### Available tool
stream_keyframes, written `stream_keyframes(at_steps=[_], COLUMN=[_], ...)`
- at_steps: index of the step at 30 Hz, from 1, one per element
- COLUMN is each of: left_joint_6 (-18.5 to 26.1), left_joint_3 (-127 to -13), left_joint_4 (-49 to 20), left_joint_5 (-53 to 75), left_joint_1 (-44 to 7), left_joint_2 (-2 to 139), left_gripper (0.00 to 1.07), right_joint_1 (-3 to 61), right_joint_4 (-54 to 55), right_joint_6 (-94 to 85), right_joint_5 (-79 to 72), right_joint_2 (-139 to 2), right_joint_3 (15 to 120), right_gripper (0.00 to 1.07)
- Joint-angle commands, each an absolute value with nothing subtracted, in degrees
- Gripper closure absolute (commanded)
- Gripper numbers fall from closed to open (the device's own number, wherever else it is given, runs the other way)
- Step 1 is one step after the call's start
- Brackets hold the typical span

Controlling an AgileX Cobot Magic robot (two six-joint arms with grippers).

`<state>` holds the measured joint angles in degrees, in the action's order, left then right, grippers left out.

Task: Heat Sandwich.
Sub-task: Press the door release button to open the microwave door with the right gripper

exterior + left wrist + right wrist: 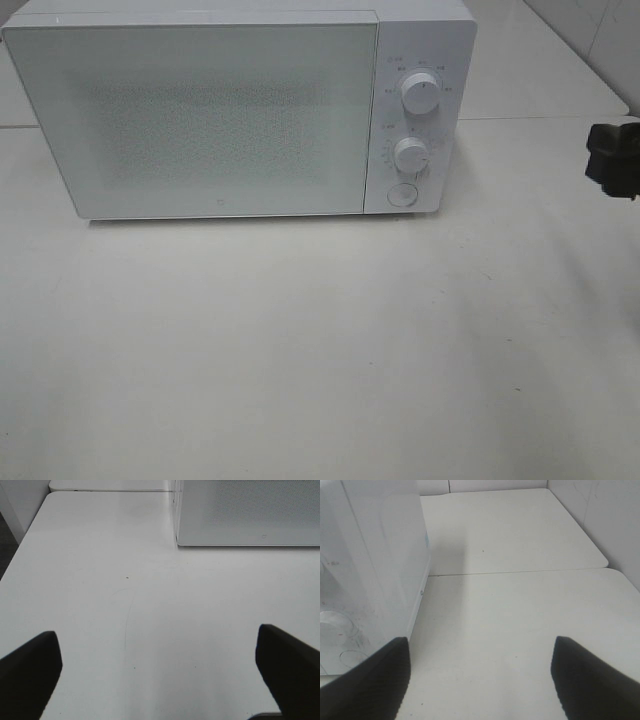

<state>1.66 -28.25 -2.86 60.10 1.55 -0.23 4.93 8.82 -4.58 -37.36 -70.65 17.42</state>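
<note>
While no sandwich shows in any view, you can't say where it is: it may sit behind the shut door (190, 115), but the dotted panel hides the inside, so check before heating

Far left, the left gripper (157, 642) hangs over bare table (100, 580) w/ jaws spread wide, holding nothing; the microwave (250, 515) front corner is ahead of it, well apart. If the door hinges on that side & gets popped, it could swing into this arm, so keep it back

Centre: microwave squarely facing you, door closed flush. Right of the door, the panel carries the upper knob (421, 92), lower knob (411, 154) & round button (401, 194), stacked close together. Risk here: a broad open jaw going for one control prob. catches its neighbour too, or slips off a smooth white knob & sets the wrong time/power. Running it empty is the other hazard if the food isn't inside

Far right, the right gripper (612, 160) waits at the frame edge, level w/ the lower knob, jaws open & empty. Its wrist view puts the oven's side wall just beside one finger, so a careless sideways move could knock the casing & shove the oven across the table
</note>
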Motion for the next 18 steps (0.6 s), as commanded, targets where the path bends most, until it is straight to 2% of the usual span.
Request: stream_keyframes(at_steps=[1, 6, 10, 11, 18], left_joint_6=[1.66, 1.66, 1.66, 1.66, 1.66], left_joint_3=[-28.19, -28.19, -28.19, -28.19, -28.19], left_joint_4=[-3.32, -3.32, -3.32, -3.32, -3.32], left_joint_5=[59.36, 59.36, 59.36, 59.36, 59.36], left_joint_1=[1.26, 1.26, 1.26, 1.26, 1.26], left_joint_2=[-1.26, -1.26, -1.26, -1.26, -1.26], left_gripper=[0.09, 0.09, 0.09, 0.09, 0.09], right_joint_1=[9.05, 17.76, 21.94, 25.1, 33.35], right_joint_4=[13.98, 22.75, 26.41, 28.71, 35.98], right_joint_6=[-10.14, -14.67, -15.13, -15.47, -16.27], right_joint_5=[-42.11, -47.84, -49.68, -51.51, -57.98], right_joint_2=[-72.99, -78.04, -80.56, -82.16, -87.03], right_joint_3=[16.62, 16.56, 16.56, 16.62, 16.62], right_gripper=[0.31, 0.31, 0.31, 0.31, 0.31])
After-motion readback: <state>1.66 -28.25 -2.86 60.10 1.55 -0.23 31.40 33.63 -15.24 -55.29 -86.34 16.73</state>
